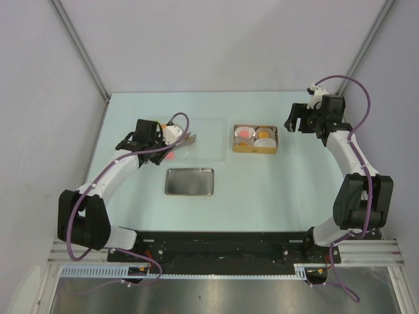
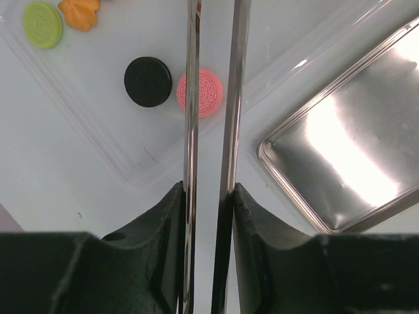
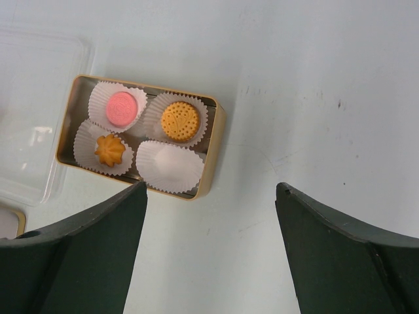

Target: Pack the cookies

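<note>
- Cookies (image 2: 148, 81): you've got 4 loose in the clear plastic tray (image 2: 118, 131). The black cookie and the pink cookie (image 2: 211, 93) sit just beside each other; the green cookie (image 2: 43, 24) and the orange flower-shaped cookie (image 2: 80, 12) are farther off, near the tray's corner.
- 3 more are packed in the gold tin (image 3: 216, 140), one per white paper cup: pink sandwich cookie (image 3: 122, 108), round orange cookie (image 3: 180, 121), orange flower cookie (image 3: 109, 150). The 4th paper cup (image 3: 169, 165) has nothing in it.
- Left gripper (image 2: 208, 196): jaws clamped on the metal tongs (image 2: 234, 98). The 2 blades are a little apart w/ nothing pinched between them.
- In the left wrist view the blades cross over the pink cookie. Can't tell if they touch it.
- Right gripper (image 3: 211, 190): jaws wide apart, holding nothing. It hangs near the tin w/ bare table between the fingers.
- Shallow silver metal tray (image 2: 353, 150): lies flat just beside the plastic tray on your near side, nothing in it.
- Tin sits right of the plastic tray, close against its edge, on the pale table (image 1: 262, 190).
</note>
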Controlling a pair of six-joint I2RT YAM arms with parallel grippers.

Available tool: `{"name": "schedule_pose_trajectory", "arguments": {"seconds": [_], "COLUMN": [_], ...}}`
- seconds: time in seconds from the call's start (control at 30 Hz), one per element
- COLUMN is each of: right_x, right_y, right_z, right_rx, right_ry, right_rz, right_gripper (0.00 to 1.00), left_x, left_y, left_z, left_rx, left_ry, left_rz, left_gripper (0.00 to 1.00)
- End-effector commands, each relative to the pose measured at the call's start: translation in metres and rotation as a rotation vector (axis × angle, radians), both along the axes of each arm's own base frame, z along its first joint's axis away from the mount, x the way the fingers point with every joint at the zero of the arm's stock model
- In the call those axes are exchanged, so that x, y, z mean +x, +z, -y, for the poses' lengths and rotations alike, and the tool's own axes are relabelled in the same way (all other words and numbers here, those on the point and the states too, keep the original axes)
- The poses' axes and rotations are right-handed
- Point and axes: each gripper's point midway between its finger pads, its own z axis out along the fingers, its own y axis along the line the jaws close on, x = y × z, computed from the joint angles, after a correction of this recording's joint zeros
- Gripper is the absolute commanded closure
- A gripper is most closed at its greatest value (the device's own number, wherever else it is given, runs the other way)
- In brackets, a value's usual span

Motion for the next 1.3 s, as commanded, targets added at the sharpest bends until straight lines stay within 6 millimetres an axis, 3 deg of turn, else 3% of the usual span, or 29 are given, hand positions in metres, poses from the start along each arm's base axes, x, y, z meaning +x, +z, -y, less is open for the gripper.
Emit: {"name": "schedule_pose_trajectory", "arguments": {"seconds": [0.0, 0.73, 1.1, 1.27], "right_x": [0.002, 0.002, 0.003, 0.002], "right_y": [-0.001, 0.000, 0.002, 0.003], "right_z": [0.001, 0.000, 0.001, 0.002], "right_rx": [0.004, 0.003, -0.001, -0.001], "right_ry": [0.002, 0.004, 0.001, 0.000], "right_rz": [0.002, 0.004, 0.010, 0.013], "right_gripper": [0.16, 0.16, 0.16, 0.16], "left_x": [0.011, 0.017, 0.026, 0.029], "left_y": [0.037, 0.064, 0.092, 0.093], "left_z": [0.014, 0.044, 0.091, 0.118], "left_rx": [-0.062, -0.097, -0.135, -0.143], "left_ry": [-0.019, -0.070, -0.143, -0.188], "left_rz": [0.088, 0.115, 0.147, 0.136], "left_gripper": [0.65, 0.64, 0.64, 0.63]}}
